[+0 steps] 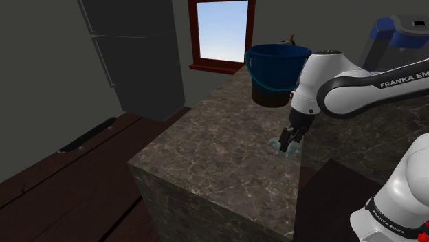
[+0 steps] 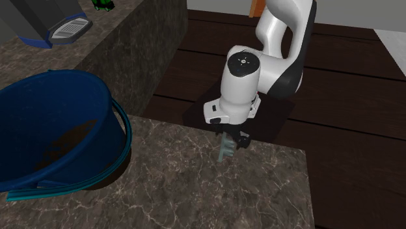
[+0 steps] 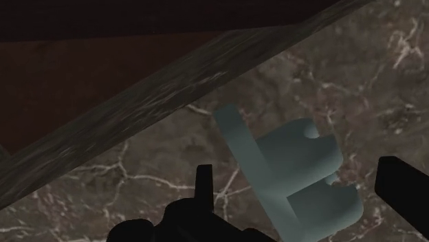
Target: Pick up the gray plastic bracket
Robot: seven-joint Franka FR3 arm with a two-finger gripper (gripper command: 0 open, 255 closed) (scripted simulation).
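Note:
A pale grey-blue bracket (image 3: 295, 172) lies flat on the dark marble counter (image 1: 206, 158), close to the counter's edge by the stand. My black gripper (image 3: 302, 189) is down over it and open, one finger (image 3: 204, 182) on one side and the other finger (image 3: 402, 185) on the opposite side, neither touching it. In the shoulder view the gripper (image 1: 289, 143) hangs just above the bracket (image 1: 276, 143), near the counter's right edge. The second exterior view has the gripper (image 2: 231, 140) low over the bracket (image 2: 226, 151) at the counter's far edge.
A large blue bucket (image 1: 275, 72) stands on the counter beyond the gripper, seen close up as the bucket (image 2: 52, 136) in the second exterior view. The counter edge (image 3: 137, 117) drops to a dark wood floor (image 2: 338, 84). A dark fridge (image 1: 137, 55) stands far left.

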